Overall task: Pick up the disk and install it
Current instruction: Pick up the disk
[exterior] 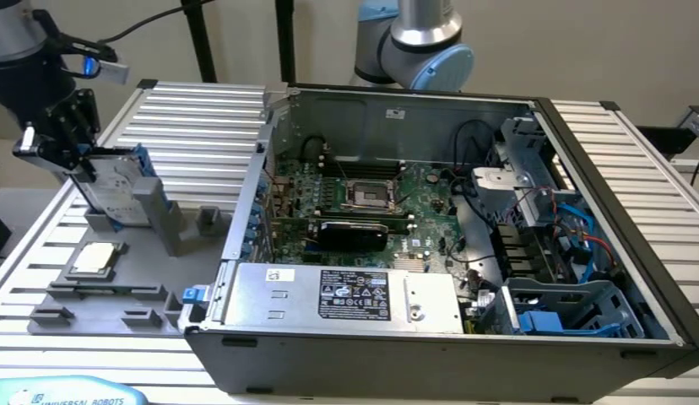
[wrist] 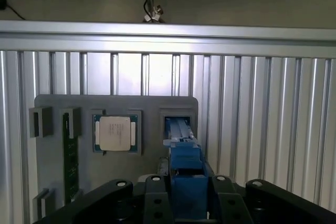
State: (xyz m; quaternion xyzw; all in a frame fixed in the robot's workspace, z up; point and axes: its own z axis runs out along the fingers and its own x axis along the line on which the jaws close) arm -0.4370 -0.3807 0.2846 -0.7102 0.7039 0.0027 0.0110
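Exterior view, tool (exterior: 83, 163) pointing down, over upright disk (exterior: 113, 191), grey holder (exterior: 147, 274).

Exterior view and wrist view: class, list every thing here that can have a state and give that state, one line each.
Disk: standing on edge in the grey holder, not yet in the case.
Gripper: down at the disk's upper end, astride its blue carrier.
Case: side panel off, board and cables exposed.
Chip: lying flat in its holder pocket, untouched.
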